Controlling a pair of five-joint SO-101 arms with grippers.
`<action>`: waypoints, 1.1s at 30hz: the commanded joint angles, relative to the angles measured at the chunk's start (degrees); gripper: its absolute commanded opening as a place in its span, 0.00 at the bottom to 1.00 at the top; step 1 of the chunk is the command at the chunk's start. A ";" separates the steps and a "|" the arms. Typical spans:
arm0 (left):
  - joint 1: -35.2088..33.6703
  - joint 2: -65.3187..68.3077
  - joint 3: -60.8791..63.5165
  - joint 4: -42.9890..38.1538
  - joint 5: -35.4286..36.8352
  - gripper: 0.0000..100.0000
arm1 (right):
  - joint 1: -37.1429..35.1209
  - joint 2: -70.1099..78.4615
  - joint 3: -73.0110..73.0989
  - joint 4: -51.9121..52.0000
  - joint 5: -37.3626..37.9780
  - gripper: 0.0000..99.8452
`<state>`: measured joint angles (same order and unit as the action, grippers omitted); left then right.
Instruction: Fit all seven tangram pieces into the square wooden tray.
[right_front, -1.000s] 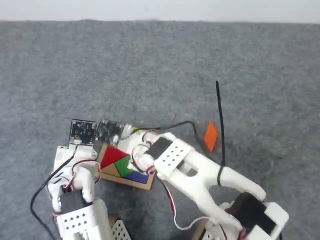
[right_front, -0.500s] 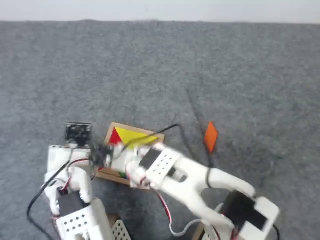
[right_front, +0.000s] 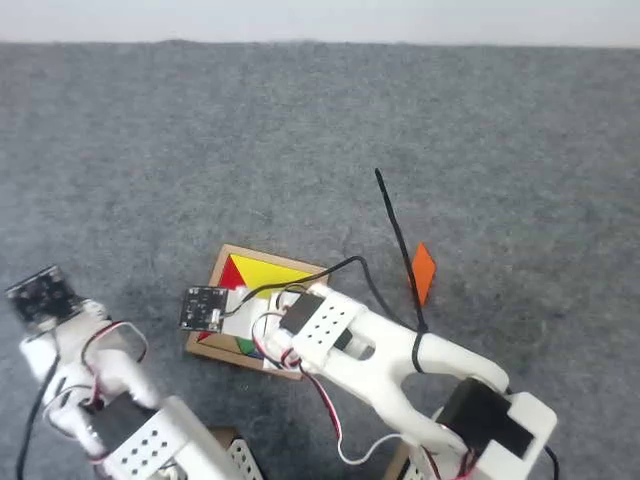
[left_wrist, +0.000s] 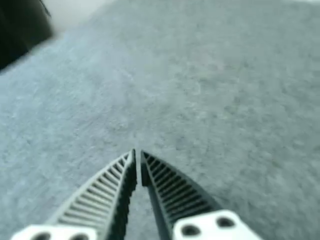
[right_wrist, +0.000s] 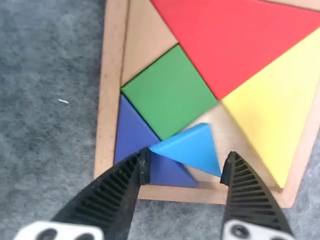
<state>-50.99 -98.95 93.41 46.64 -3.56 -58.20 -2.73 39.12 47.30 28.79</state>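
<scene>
1. The right end effector (right_wrist: 186, 155) is open and empty. Its two fingers straddle the light blue triangle (right_wrist: 192, 150), one on each side, and I cannot tell whether they touch it.
2. That triangle sits in the tray (right_wrist: 112, 75) near the edge closest to the end effector. It lies askew, with one corner at or over the dark blue triangle (right_wrist: 131, 140), and bare tray floor shows on its other side. I judge it is not seated yet. That would explain the wide jaws, which are set either to grip and turn it or to nudge it flat.
3. Just beyond the fingertips lies the green square (right_wrist: 167, 92), flush against the dark blue triangle. Farther on, the red triangle (right_wrist: 240, 40) and the yellow triangle (right_wrist: 277, 115) meet along a straight seam. These four look settled, so the open gaps limit where anything else can go.
4. A plain wood-coloured triangle lies beyond the green square along the tray wall, but the puzzle is not full. I count six pieces inside.
5. The orange piece (right_front: 423, 272) lies on the grey worktop (left_wrist: 200, 75), well apart from the tray and off to the side of the right arm. It remains to be brought in.
6. The left end effector (left_wrist: 138, 155) is closed on nothing and points at bare worktop, well apart from the tray. It seems to be kept aside so the right arm has room.
7. One risk is that a push on the skewed triangle shifts its seated neighbours.
</scene>
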 joint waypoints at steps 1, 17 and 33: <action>-0.97 -0.79 -3.38 -1.14 1.23 0.02 | 1.98 1.36 -2.90 -0.04 1.32 0.25; 0.09 -0.79 -2.86 0.09 1.05 0.02 | 4.44 12.35 -13.80 5.67 5.71 0.03; 2.20 -0.79 -1.45 0.09 -0.88 0.02 | 2.68 9.27 -13.98 12.09 5.63 0.16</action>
<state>-49.14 -98.95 93.32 46.81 -3.65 -53.01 6.24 25.32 59.43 33.80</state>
